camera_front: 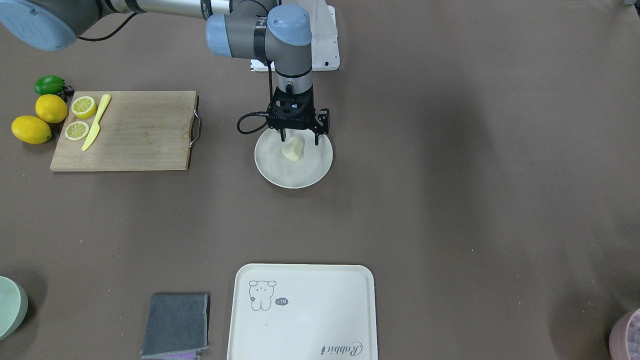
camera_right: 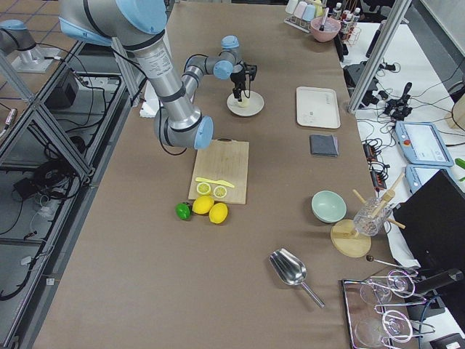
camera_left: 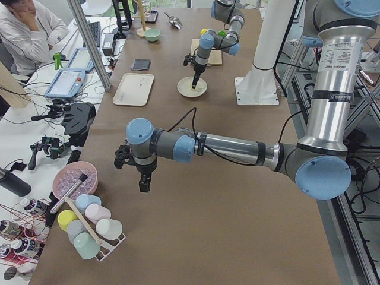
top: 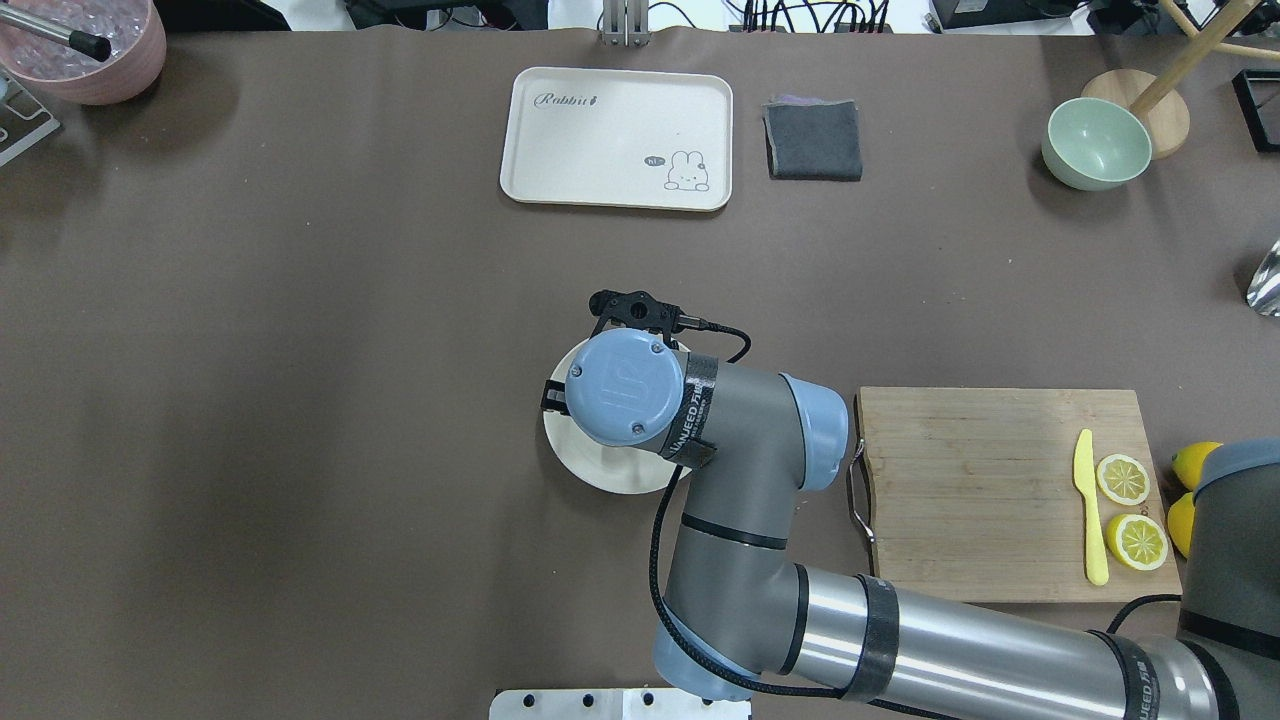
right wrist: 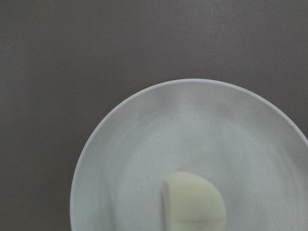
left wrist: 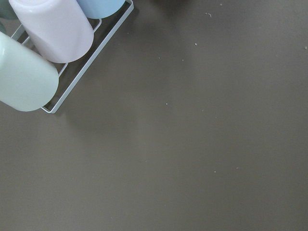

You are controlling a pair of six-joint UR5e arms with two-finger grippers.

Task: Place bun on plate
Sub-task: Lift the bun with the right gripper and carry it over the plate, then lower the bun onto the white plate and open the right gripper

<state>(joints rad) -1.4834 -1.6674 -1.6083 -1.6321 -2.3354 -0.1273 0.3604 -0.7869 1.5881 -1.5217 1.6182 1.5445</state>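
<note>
- A long table under a dark brown matte cover [top: 300, 400] fills most of the room — evenly lit, with only soft, blurred shadows on it.
- Silver aluminium frame posts [camera_left: 89, 44] rise along one long edge of the table.
- Beyond the posts runs a white side bench [camera_left: 21, 136], strewn with black cables.
- Off the opposite long edge lies a grey floor [camera_right: 43, 218] — farther back, reddish-brown floor tiles [camera_right: 33, 7].
</note>
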